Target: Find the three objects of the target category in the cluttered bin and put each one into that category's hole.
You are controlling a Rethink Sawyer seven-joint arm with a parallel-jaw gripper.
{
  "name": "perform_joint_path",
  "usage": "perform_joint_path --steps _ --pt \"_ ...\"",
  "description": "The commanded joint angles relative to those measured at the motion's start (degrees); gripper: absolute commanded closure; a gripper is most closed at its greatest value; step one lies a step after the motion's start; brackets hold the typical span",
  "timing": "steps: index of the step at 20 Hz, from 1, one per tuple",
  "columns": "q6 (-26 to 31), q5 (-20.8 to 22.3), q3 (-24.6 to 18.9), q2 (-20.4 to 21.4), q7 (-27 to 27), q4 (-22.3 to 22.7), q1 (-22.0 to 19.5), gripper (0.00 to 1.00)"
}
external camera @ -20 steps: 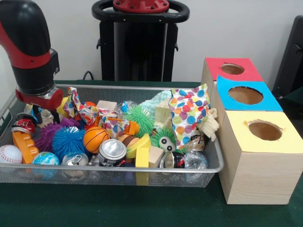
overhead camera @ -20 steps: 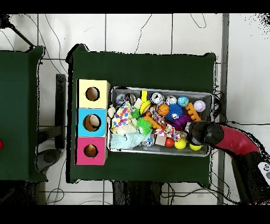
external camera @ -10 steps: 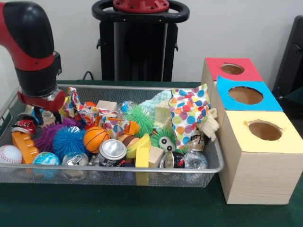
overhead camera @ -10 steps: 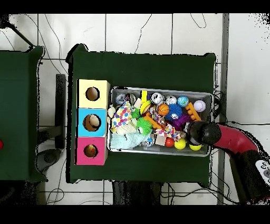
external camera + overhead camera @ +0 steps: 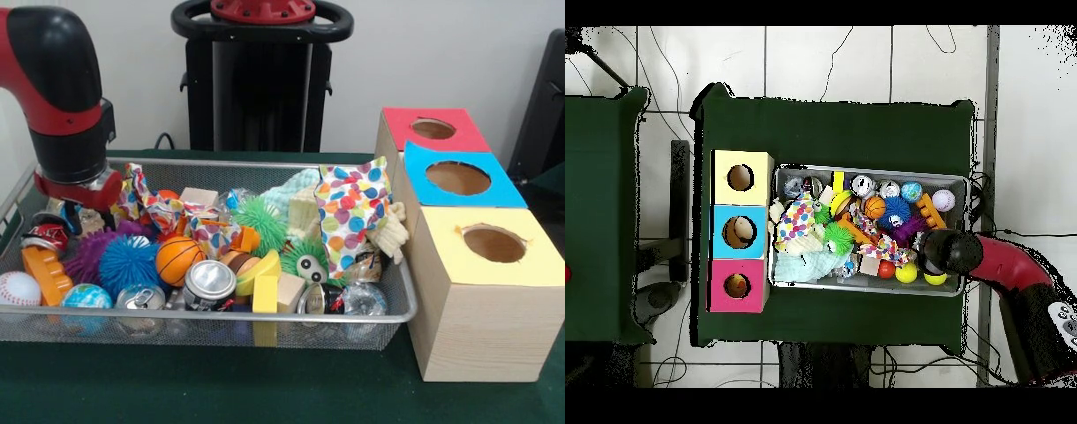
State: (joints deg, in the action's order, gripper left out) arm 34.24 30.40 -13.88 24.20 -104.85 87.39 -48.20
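While the arm [image 5: 66,106] hangs over the bin's [image 5: 265,315] end farthest from the holes [image 5: 457,177], every candidate lies box-ward, and the gripper is open.

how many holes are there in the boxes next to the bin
3, one per box top: the yellow hole nearest the camera, the blue hole in the middle, the red hole farthest back. All sit in a row beside the wire bin.

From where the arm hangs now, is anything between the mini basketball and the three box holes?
Yes. The polka-dot bag stands upright at the bin's box end, between the mini basketball and the boxes; lift over it.
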Motion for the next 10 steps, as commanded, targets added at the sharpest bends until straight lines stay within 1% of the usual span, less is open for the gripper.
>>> perform_joint_path --steps 1,4,6,10 --pt "-8.2 6.6 -1.4 -8.5 4.0 -1.1 -0.1 1.0" --pt "-8.5 6.1 -1.2 -8.6 3.0 -0.8 -0.3 1.0" --pt "-7.9 6.3 -0.7 -7.8 2.6 -0.9 0.8 1.0" --pt "-3.1 4.4 -0.7 -4.0 3.0 0.1 1.7 1.0"
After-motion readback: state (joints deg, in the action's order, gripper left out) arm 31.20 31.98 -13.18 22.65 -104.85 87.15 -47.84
